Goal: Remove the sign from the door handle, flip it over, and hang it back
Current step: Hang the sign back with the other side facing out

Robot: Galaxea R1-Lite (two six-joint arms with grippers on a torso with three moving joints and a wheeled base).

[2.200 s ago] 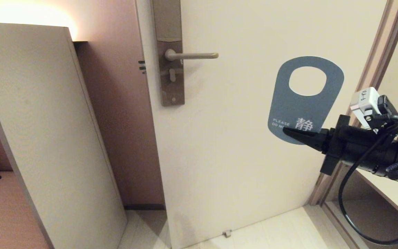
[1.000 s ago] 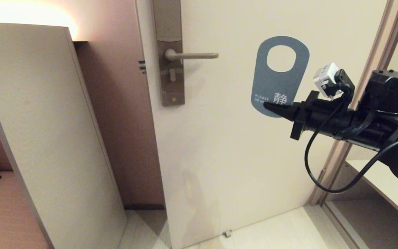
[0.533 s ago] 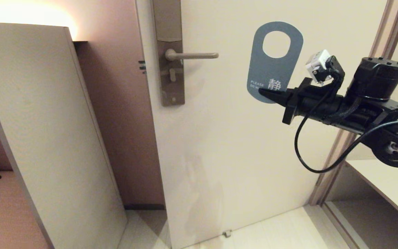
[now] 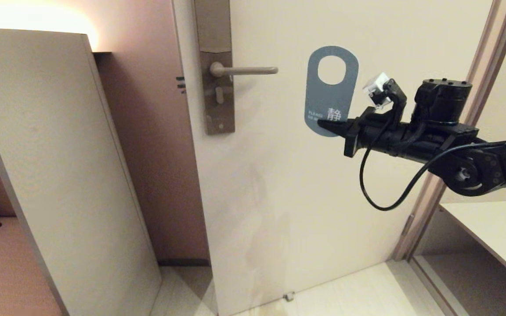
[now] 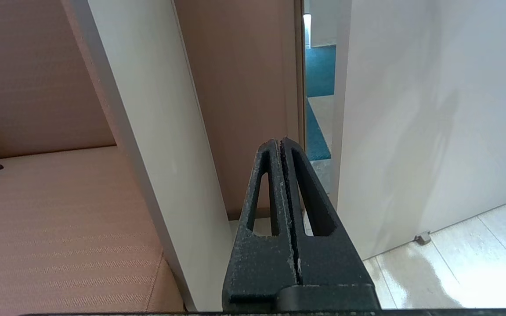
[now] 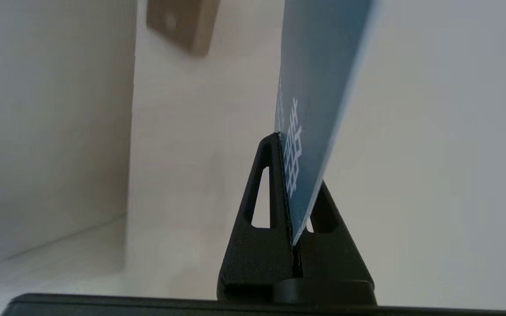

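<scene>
The teal-blue sign point(image 4: 330, 92) stands upright in the air before the door, its oval hole on top and its white lettering facing me. My right gripper point(image 4: 323, 126) is shut on the sign's lower edge. In the right wrist view the sign point(image 6: 319, 79) rises edge-on from between the closed fingers of that gripper point(image 6: 281, 138). The door handle point(image 4: 246, 70) is a slim horizontal lever with nothing on it, its free tip a short way left of the sign. My left gripper point(image 5: 279, 142) is shut on nothing, out of the head camera's view.
The cream door point(image 4: 305, 184) stands slightly ajar. A tall metal backplate point(image 4: 215, 66) carries the lever and a small thumb-turn point(image 4: 219, 94). A pale cabinet panel point(image 4: 59, 175) stands at the left. The door frame point(image 4: 477, 87) and a shelf point(image 4: 494, 232) are on the right.
My right arm has carried the sign leftward, toward the handle, first rising, then dropping to about the lever's height. The grip has not changed.
</scene>
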